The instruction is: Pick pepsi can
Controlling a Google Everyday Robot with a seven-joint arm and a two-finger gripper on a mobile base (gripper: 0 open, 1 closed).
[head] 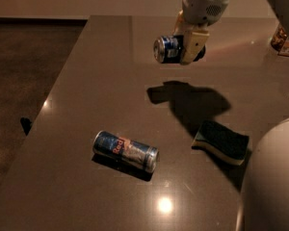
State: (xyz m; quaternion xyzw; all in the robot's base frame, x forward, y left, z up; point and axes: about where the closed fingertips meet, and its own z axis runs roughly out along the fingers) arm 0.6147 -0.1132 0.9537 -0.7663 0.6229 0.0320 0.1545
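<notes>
The pepsi can (pixel 166 48), short and dark blue with a silver end, hangs on its side in the air above the brown table (pixel 86 81). My gripper (pixel 180 46) is shut on it, with a pale finger (pixel 191 46) across its right side. The can's silver end faces left. The shadow of can and gripper lies on the table below, well apart from them.
A slim blue-silver can with red lettering (pixel 125 151) lies on its side near the table's front. A dark sponge with a pale edge (pixel 221 142) lies at the right. A small object (pixel 284 40) sits at the far right edge. The table's left edge drops to a dark floor.
</notes>
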